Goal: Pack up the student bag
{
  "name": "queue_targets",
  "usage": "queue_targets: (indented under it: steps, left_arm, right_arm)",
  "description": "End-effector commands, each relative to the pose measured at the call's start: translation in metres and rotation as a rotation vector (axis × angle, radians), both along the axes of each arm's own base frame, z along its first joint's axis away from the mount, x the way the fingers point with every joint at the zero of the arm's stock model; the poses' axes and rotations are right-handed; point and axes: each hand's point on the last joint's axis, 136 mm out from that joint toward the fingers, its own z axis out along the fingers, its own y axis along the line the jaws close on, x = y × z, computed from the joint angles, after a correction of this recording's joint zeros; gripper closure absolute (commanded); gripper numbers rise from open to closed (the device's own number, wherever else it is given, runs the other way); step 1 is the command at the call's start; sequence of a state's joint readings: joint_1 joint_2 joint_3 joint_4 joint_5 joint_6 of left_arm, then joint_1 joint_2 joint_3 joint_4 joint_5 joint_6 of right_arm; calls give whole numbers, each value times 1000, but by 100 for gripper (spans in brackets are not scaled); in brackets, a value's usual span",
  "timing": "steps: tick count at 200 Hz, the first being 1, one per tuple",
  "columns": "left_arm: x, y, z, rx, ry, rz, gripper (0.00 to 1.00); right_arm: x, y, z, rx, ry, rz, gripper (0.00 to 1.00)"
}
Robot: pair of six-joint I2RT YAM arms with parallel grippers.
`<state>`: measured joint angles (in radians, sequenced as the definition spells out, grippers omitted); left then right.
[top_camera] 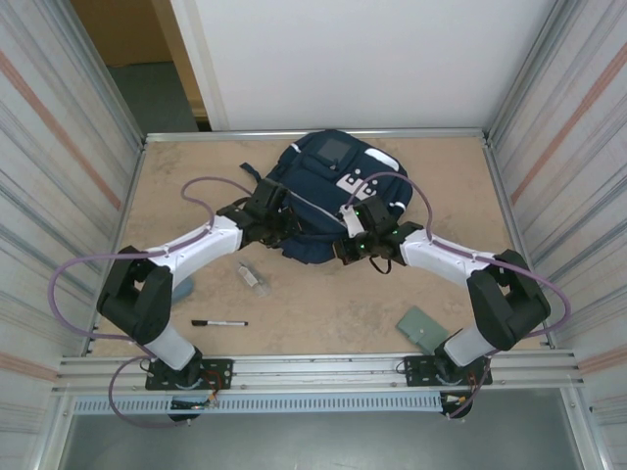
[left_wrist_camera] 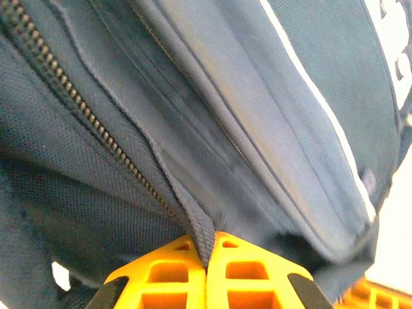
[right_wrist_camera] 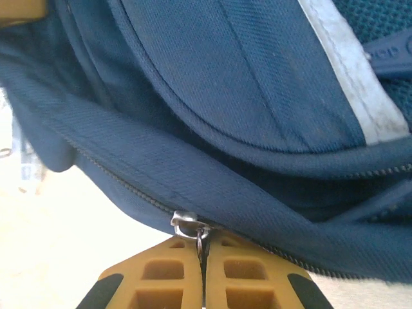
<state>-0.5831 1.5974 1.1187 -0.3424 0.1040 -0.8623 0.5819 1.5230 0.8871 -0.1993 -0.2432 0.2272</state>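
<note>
The navy student bag (top_camera: 328, 191) lies at the back middle of the table, its square front panel facing up. My left gripper (top_camera: 277, 223) is at its left near edge, shut on a fold of the bag's fabric (left_wrist_camera: 205, 235) beside a zipper track (left_wrist_camera: 84, 106). My right gripper (top_camera: 355, 245) is at the bag's right near edge, shut on the metal zipper pull (right_wrist_camera: 201, 239), which hangs from the slider (right_wrist_camera: 185, 223) on the bag's lower seam. A white stripe (right_wrist_camera: 351, 87) runs across the fabric above.
A black marker (top_camera: 218, 322) lies near the left arm's base. A small clear object (top_camera: 250, 276) sits in front of the bag. A green flat pad (top_camera: 423, 328) lies near the right base, a blue thing (top_camera: 182, 287) by the left arm. Metal rails enclose the table.
</note>
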Motion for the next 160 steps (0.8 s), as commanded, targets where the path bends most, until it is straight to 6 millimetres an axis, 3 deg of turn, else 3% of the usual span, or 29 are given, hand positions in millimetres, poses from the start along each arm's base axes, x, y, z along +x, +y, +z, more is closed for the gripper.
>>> queue_targets:
  steps: [1, 26, 40, 79, 109, 129, 160]
  left_arm:
    - [5, 29, 17, 88, -40, -66, 100]
    - [7, 46, 22, 47, -61, -25, 100]
    - [8, 57, 25, 44, -72, -6, 100]
    - [5, 65, 19, 43, -63, 29, 100]
    - [4, 58, 15, -18, -106, 101, 100]
    - [0, 49, 17, -53, -136, 123, 100]
    - [-4, 43, 19, -51, -137, 122, 100]
  right_arm:
    - [9, -68, -31, -213, 39, -170, 100]
    - [22, -85, -37, -241, 42, -244, 100]
    - [21, -79, -36, -200, 57, -217, 100]
    - [-16, -27, -16, -13, 219, -21, 100]
    - [-53, 29, -13, 37, 340, 81, 100]
    - [-58, 52, -9, 45, 363, 90, 100]
    - [-56, 66, 1, 89, 438, 65, 100]
